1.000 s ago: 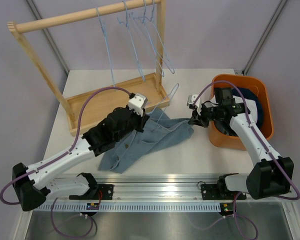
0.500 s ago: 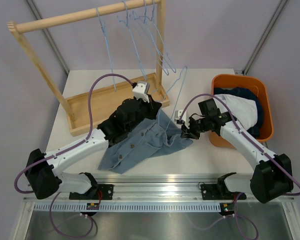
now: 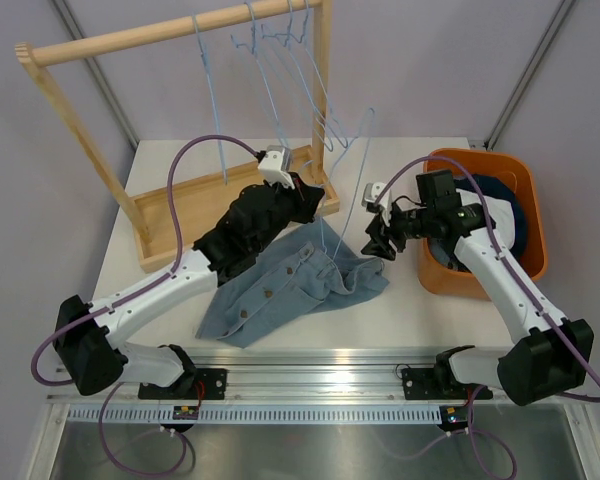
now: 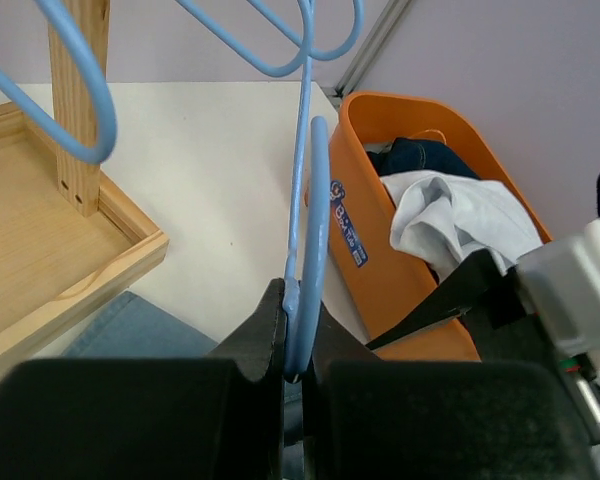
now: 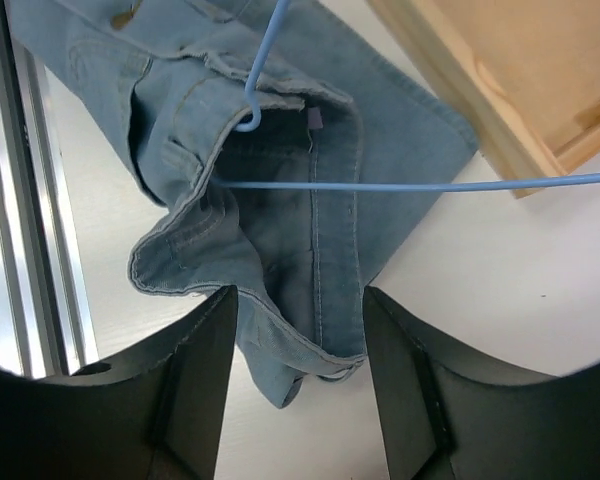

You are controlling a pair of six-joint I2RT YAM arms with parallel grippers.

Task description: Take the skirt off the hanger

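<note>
A light blue denim skirt (image 3: 280, 285) is lying crumpled on the white table (image 3: 420, 310), between the 2 arms and just in front of the wooden clothes rack (image 3: 180, 215). The left pincer (image 3: 310, 192) is hovering above the skirt's far edge, its fingers pressing together on a thin light blue wire hanger (image 3: 363, 170). The left wrist view shows this grip closely: the 2 black fingers (image 4: 260, 340) are squeezing the wire (image 4: 315, 200) with no gap beside it.

The hanger is standing tilted, its upper part rising toward the rack and its lower part reaching down to the skirt. In the right wrist view, 1 curled end of the wire (image 5: 380, 185) is sitting at the waistband of the skirt (image 5: 280, 230), and a straight run is crossing over the open waist.

The right pincer (image 3: 380, 240) is hanging over the skirt's right end with its fingers (image 5: 195, 390) spread apart, gripping nothing.

A rounded orange plastic bin (image 3: 435, 275) is sitting on the table at the right, holding white and dark blue clothes (image 3: 500, 215). Several more blue wire hangers (image 3: 280, 40) are hanging from the rack's rail.
</note>
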